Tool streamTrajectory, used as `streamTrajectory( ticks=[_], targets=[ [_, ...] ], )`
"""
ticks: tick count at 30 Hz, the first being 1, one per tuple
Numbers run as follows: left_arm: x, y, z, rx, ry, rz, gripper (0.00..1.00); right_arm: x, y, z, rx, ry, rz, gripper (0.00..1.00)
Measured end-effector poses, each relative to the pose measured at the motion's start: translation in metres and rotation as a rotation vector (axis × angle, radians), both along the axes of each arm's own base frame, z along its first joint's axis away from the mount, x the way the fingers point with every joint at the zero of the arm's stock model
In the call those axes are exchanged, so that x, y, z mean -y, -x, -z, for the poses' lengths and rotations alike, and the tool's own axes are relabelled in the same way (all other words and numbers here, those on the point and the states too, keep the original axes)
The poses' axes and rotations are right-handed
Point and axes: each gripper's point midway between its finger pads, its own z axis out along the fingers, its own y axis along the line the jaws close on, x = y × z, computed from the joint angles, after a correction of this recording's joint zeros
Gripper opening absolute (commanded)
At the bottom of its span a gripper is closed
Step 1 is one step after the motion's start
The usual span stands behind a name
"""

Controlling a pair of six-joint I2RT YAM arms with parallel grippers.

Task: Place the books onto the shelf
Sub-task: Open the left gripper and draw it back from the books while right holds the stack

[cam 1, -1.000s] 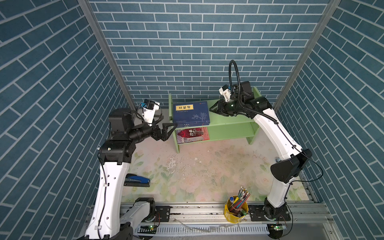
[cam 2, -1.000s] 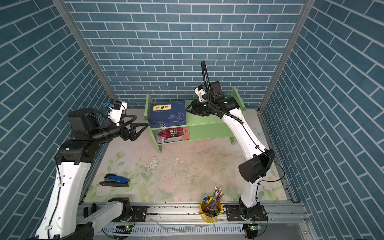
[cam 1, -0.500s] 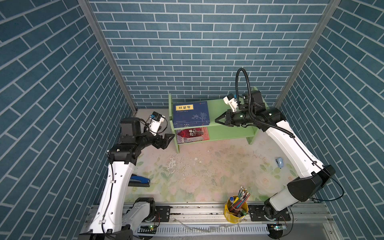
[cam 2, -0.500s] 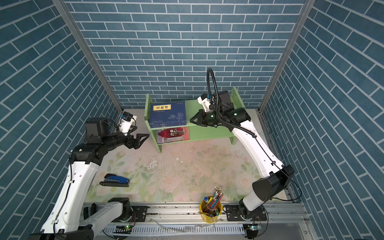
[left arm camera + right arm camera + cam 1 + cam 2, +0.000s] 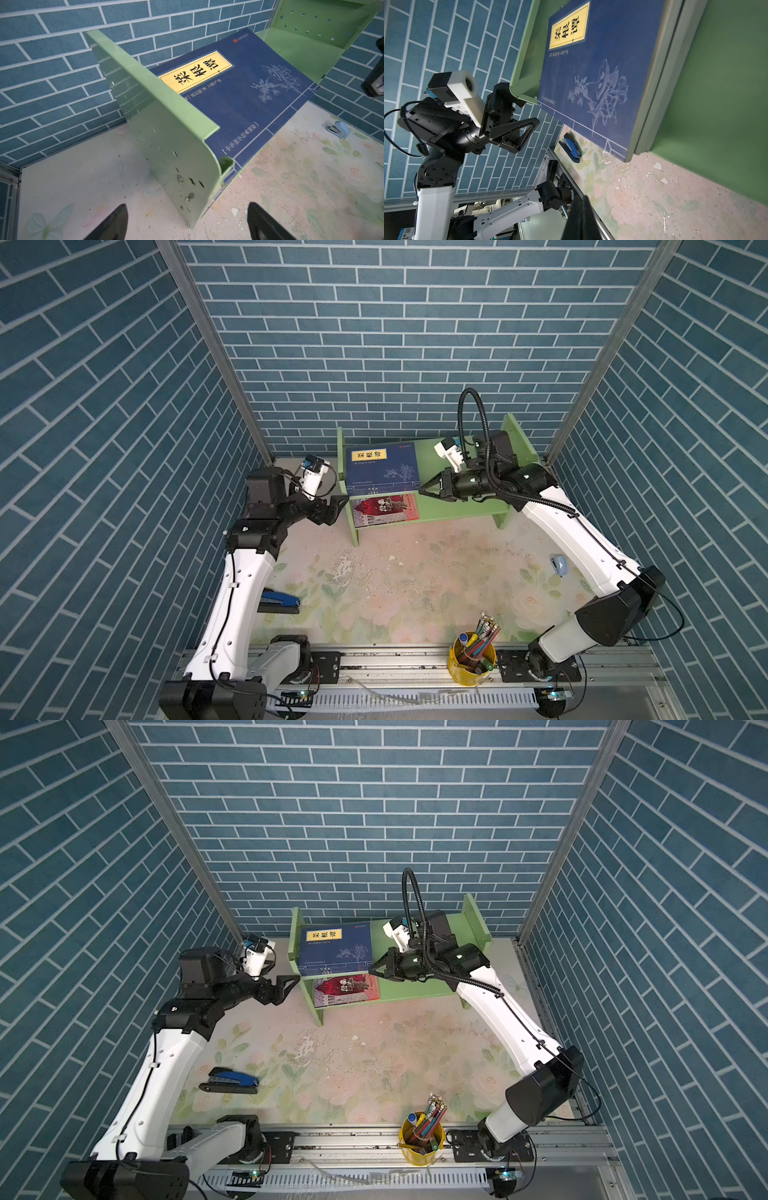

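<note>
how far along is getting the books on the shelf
Done: the navy book stack lies on the top tier of the shelf, the red-and-grey book on the lower tier. In hand: nothing; the right gripper is shut beside the stack, the left gripper open by the side panel. Left: no book shows on the table; perhaps nudging in the overhanging stack.
</note>
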Motion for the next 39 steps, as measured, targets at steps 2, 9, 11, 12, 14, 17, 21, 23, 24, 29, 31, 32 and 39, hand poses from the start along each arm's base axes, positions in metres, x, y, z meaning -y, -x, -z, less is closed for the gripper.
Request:
streamTrajectory(
  ticks=[2, 9, 11, 12, 14, 17, 21, 23, 24, 29, 31, 32, 39],
  targets=[
    [0.000, -0.002, 0.001, 0.004, 0.001, -0.003, 0.91, -0.001, -0.002, 0.002, -0.006, 0.000, 0.001, 0.06],
    [-0.001, -0.007, 0.004, 0.004, 0.003, -0.010, 0.91, -0.006, -0.009, 0.015, -0.029, 0.014, 0.001, 0.06],
    [-0.001, -0.009, 0.005, 0.002, 0.004, -0.014, 0.91, -0.008, -0.011, 0.018, -0.034, 0.018, 0.002, 0.06],
    [-0.002, -0.009, 0.004, 0.003, 0.005, -0.017, 0.91, -0.008, -0.012, 0.019, -0.036, 0.019, 0.002, 0.06],
    [-0.002, -0.011, 0.004, 0.007, 0.006, -0.020, 0.91, -0.009, -0.013, 0.021, -0.040, 0.023, 0.003, 0.06],
    [-0.002, -0.011, 0.003, 0.008, 0.010, -0.023, 0.91, -0.011, -0.016, 0.022, -0.041, 0.024, 0.003, 0.06],
    [-0.002, -0.011, 0.003, 0.007, 0.012, -0.025, 0.91, -0.012, -0.018, 0.023, -0.043, 0.027, 0.004, 0.06],
    [-0.003, -0.011, 0.003, 0.008, 0.012, -0.027, 0.91, -0.012, -0.018, 0.023, -0.045, 0.029, 0.004, 0.06],
    [-0.003, -0.012, 0.003, 0.009, 0.012, -0.028, 0.91, -0.012, -0.018, 0.023, -0.045, 0.031, 0.006, 0.06],
    [-0.003, -0.012, 0.002, 0.011, 0.012, -0.029, 0.91, -0.013, -0.021, 0.022, -0.042, 0.034, 0.009, 0.06],
    [-0.003, -0.012, 0.002, 0.011, 0.011, -0.030, 0.91, -0.013, -0.021, 0.025, -0.047, 0.038, 0.009, 0.06],
    [-0.003, -0.012, 0.002, 0.011, 0.012, -0.031, 0.91, -0.013, -0.022, 0.026, -0.050, 0.041, 0.010, 0.06],
    [-0.003, -0.012, 0.002, 0.008, 0.015, -0.035, 0.91, -0.014, -0.025, 0.025, -0.052, 0.047, 0.014, 0.07]
  ],
)
